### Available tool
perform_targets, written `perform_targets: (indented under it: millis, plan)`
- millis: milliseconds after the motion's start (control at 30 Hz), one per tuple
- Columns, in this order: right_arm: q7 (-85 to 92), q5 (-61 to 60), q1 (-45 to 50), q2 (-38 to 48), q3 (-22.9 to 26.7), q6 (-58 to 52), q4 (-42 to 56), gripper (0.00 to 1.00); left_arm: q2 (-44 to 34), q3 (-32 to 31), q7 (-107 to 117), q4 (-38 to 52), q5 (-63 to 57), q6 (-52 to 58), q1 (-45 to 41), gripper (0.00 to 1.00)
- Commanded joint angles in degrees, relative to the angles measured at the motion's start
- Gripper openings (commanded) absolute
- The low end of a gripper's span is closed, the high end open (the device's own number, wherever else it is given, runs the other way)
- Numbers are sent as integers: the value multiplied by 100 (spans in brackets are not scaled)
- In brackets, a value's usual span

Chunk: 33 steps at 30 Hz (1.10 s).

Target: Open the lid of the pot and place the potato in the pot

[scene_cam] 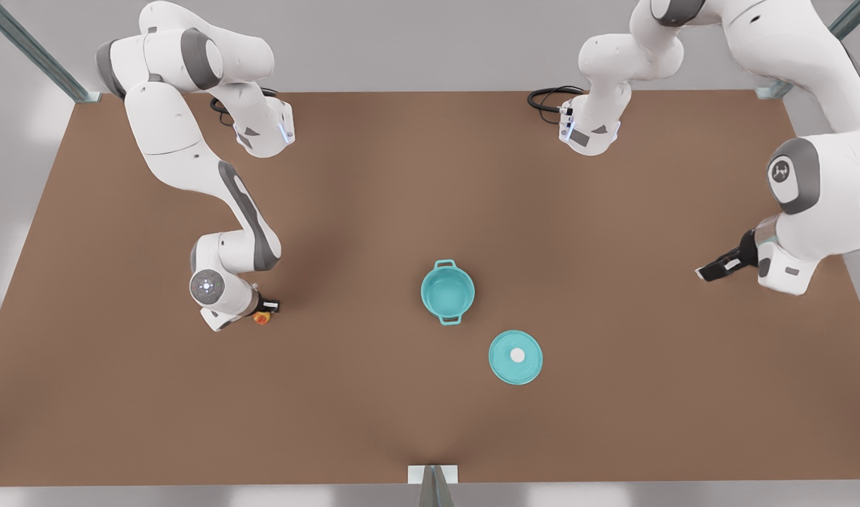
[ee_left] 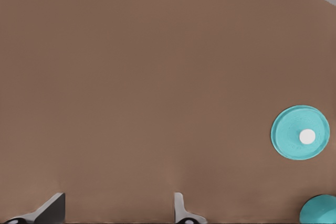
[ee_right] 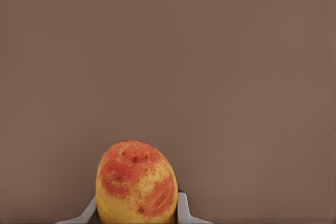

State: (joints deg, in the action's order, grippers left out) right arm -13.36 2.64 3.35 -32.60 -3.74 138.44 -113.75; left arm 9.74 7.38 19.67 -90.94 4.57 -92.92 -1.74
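Observation:
The teal pot [scene_cam: 447,291] stands uncovered mid-table, its two loop handles in line. Its edge also shows in the left wrist view as pot [ee_left: 321,211]. The pot lid [scene_cam: 515,357] lies flat on the table beside the pot, toward the front view's right and nearer the front edge, white knob up; the left wrist view has the same lid [ee_left: 300,132]. At the front view's left, my right gripper [scene_cam: 265,311] is shut on the potato [scene_cam: 262,319], a yellow lump with red patches [ee_right: 136,184] between the fingers [ee_right: 182,208]. My left gripper [scene_cam: 708,272] [ee_left: 115,212] waits open at the front view's right.
The brown table [scene_cam: 373,190] has metal posts at its back corners and a small bracket [scene_cam: 432,475] at the front edge. Black cables [scene_cam: 548,97] lie by the arm base at the back.

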Motion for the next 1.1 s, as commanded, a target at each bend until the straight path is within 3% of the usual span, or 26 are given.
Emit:
perform_targets:
  millis: [0,100,233,400,500,700,867,1067]
  plan:
    - [167,-1,-1,8,-4,-107,2,52,-43,-184,-2336,-65,439,-191,-195,100]
    - [150,-36,8,70,-83,-265,37,50,520,-255,-2327,393,185,-525,-441,100]
    - [150,-44,8,201,-110,-388,55,47,467,-527,-2345,656,211,-42,-485,100]
    - [-17,-370,78,588,-742,-2154,1047,47,432,-544,-2389,709,202,-24,-485,100]
    - [-614,-370,798,588,-742,-3034,2032,47,432,-580,-2397,771,211,-15,-485,100]
    - [-2029,-352,1853,53,-742,-3025,2919,47,388,-597,-2389,779,211,55,-485,100]
    - [-2513,-352,2495,-958,-751,-2823,4423,47,388,-597,-2397,779,220,55,-485,100]
    - [-2786,-352,2697,-1495,-1112,-1390,4677,47,388,-597,-2389,779,237,64,-485,100]
